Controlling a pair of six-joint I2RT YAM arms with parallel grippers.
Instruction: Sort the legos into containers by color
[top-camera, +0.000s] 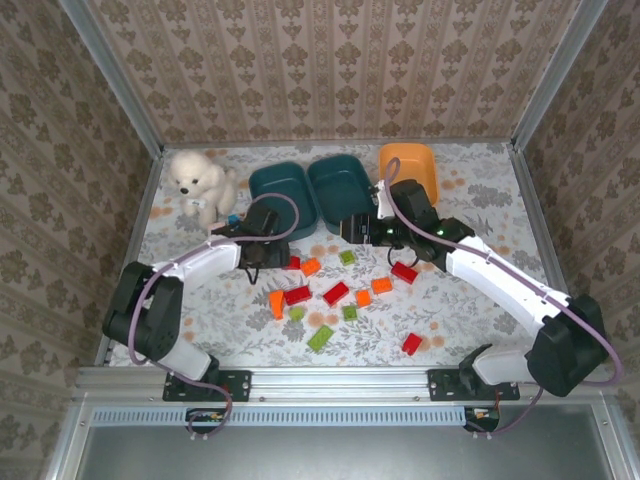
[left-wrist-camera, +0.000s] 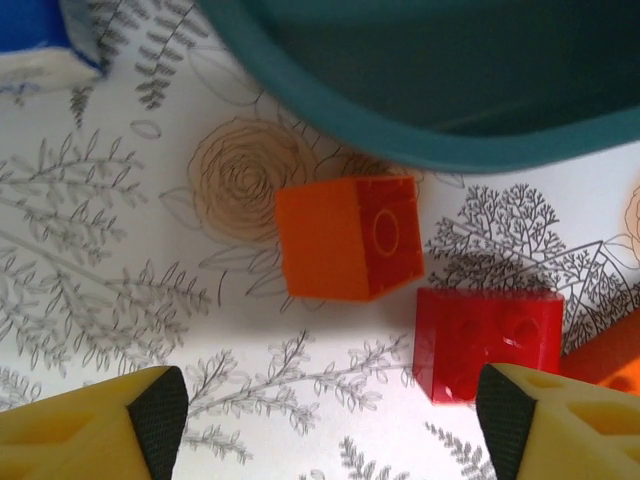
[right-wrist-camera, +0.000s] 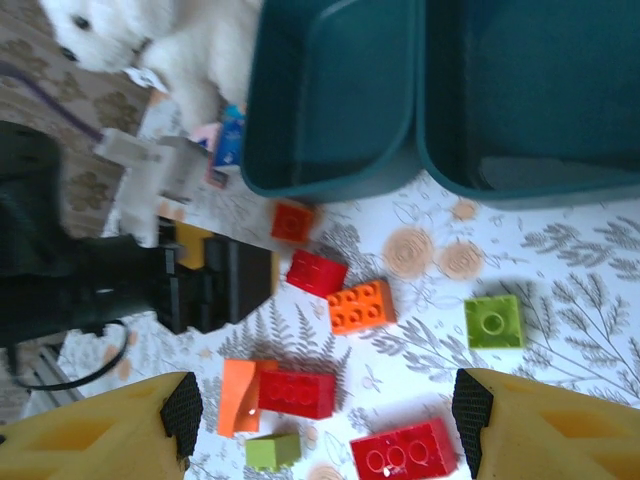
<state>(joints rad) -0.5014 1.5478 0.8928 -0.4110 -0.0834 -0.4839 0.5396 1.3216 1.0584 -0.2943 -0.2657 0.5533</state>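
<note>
Left wrist, orange lego (left-wrist-camera: 350, 238) beyond spread jaws

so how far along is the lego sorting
Done: nothing; the left teal tray, right teal tray and orange tray look empty. In hand: nothing; the left gripper hangs open by an orange brick, the right gripper open too. Left: all the legos, loose on the table.

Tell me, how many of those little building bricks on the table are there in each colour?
Red bricks: 5
Orange bricks: 4
Light green bricks: 4
Cube by the teal tray, somewhere between red and orange: 1
Total: 14
</note>
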